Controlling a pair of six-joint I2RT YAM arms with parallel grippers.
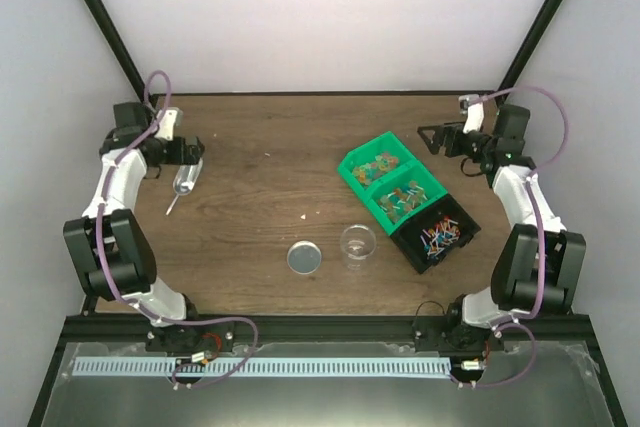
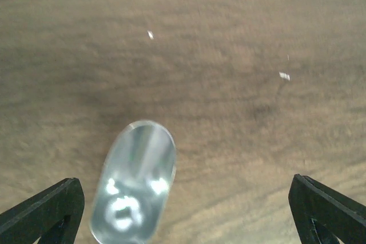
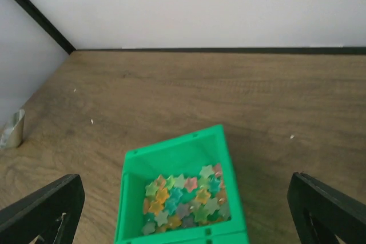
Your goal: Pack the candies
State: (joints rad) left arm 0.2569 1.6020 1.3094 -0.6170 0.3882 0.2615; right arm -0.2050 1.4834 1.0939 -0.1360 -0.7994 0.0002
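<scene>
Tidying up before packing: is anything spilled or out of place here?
Only a tiny pale speck on the bare wood left of the green bins, and another speck farther back. Both are too small to identify. The clear cup stands upright; nothing looks tipped.

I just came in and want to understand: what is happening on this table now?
Two robot arms are set up to pack candies, and nothing is held yet. The left fingers are wide open over a metal scoop lying on the table. The right fingers are also open, over a green bin of star-shaped sweets. The wrapped candies sit in a black bin. A clear cup looks empty, its lid beside it.
</scene>
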